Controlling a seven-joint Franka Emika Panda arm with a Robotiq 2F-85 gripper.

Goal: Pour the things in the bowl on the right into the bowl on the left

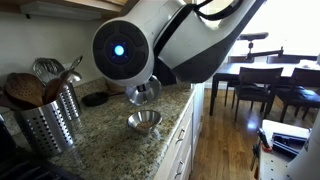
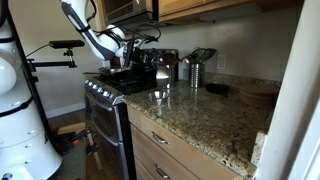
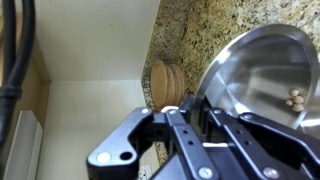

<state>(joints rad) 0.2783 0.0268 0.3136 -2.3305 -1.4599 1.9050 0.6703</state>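
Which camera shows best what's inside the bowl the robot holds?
The wrist view: the tilted steel bowl is close, tan bits lying inside. In both exterior views the bowl is small, its inside partly hidden in the first and fully in the second.

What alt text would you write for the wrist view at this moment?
The robot's hand grips the rim of a steel bowl, which holds a few small tan pieces near its edge. Behind the bowl is a speckled granite counter, with a round wooden object at the counter's border.
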